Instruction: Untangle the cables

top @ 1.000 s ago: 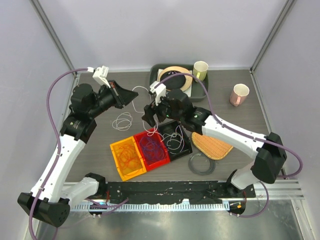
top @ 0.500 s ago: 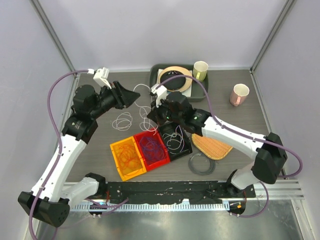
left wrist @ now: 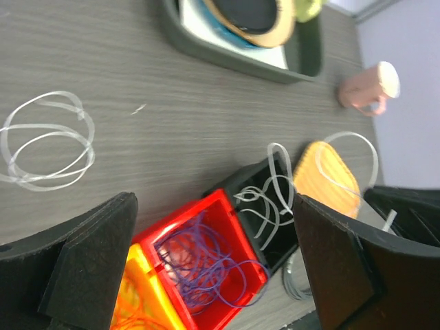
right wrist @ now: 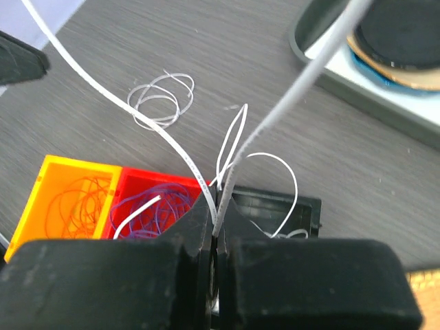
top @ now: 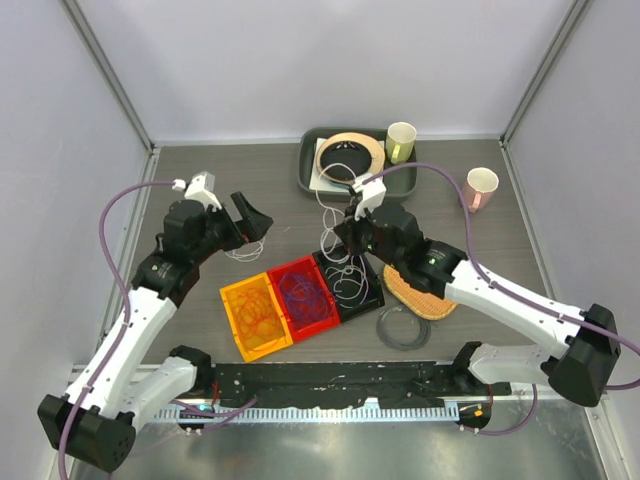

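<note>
White cable (right wrist: pixel 296 86) sits pinched in the outstretched right gripper (right wrist: pixel 216 214); left gripper (top: pixel 251 221) gapes empty, angled down.

I've opened my left gripper (top: pixel 255 218) wide and pulled it back off the white cable (right wrist: pixel 302 79), while my right gripper (right wrist: pixel 216 230) has swung aside and clamped shut on that cable between its fingertips.

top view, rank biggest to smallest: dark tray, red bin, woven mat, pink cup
1. dark tray
2. red bin and woven mat: these look about alike, and the arm hides part of the mat, so I have not ranked them apart
3. pink cup
</note>
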{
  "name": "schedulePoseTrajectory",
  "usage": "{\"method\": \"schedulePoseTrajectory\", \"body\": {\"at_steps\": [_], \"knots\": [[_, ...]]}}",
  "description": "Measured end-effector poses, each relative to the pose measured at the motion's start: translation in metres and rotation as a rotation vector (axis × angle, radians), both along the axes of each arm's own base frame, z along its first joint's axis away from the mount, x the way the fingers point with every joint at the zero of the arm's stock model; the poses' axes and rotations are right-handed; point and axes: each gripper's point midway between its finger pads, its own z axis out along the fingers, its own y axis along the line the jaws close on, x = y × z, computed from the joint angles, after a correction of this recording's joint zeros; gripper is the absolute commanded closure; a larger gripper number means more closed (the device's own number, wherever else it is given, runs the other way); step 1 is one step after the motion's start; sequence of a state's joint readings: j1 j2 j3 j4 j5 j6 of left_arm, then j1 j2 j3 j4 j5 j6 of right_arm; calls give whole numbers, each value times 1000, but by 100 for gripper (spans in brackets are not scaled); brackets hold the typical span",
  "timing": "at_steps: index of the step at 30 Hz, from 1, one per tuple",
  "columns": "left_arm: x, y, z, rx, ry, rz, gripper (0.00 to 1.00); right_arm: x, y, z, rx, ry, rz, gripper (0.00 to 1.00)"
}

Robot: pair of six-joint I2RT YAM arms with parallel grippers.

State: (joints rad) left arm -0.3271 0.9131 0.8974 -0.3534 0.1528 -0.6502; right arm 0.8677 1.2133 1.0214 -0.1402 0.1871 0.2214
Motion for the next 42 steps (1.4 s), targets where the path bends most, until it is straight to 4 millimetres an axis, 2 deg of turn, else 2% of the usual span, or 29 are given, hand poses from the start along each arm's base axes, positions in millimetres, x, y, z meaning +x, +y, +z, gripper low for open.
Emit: {"method": "schedulePoseTrajectory", "body": {"at_steps": [2,4,10,16,19,20,23,27,34,37,38,42], "knots": [[0,12,-12,25,33,70,0,-4,-7,-11,-2,20,-18,99],[-1,22,-27,47,72,130,0,-9,-14,-31,-27,54,-29,99],[-7,35,-79,99,221,204,0,-16,-28,-90,-160,149,-51,99],[-7,44,-94,141,269,252,0,-19,-34,-146,-308,262,-63,99],[-7,48,-95,155,271,274,0,-23,-42,-163,-356,311,-102,99],[-7,50,-96,159,271,281,0,-24,-43,-165,-360,315,-108,99],[-7,52,-97,165,273,290,0,-25,-48,-167,-367,320,-142,89],[-6,53,-99,171,282,298,0,-28,-51,-171,-377,320,-172,69],[-7,53,-102,171,295,301,0,-36,-44,-171,-388,306,-155,62],[-7,53,-102,172,295,302,0,-39,-42,-167,-382,298,-143,55],[-7,54,-102,174,294,304,0,-39,-41,-165,-377,295,-141,48],[-6,55,-103,180,296,313,0,-38,-41,-144,-331,267,-150,33]]}}
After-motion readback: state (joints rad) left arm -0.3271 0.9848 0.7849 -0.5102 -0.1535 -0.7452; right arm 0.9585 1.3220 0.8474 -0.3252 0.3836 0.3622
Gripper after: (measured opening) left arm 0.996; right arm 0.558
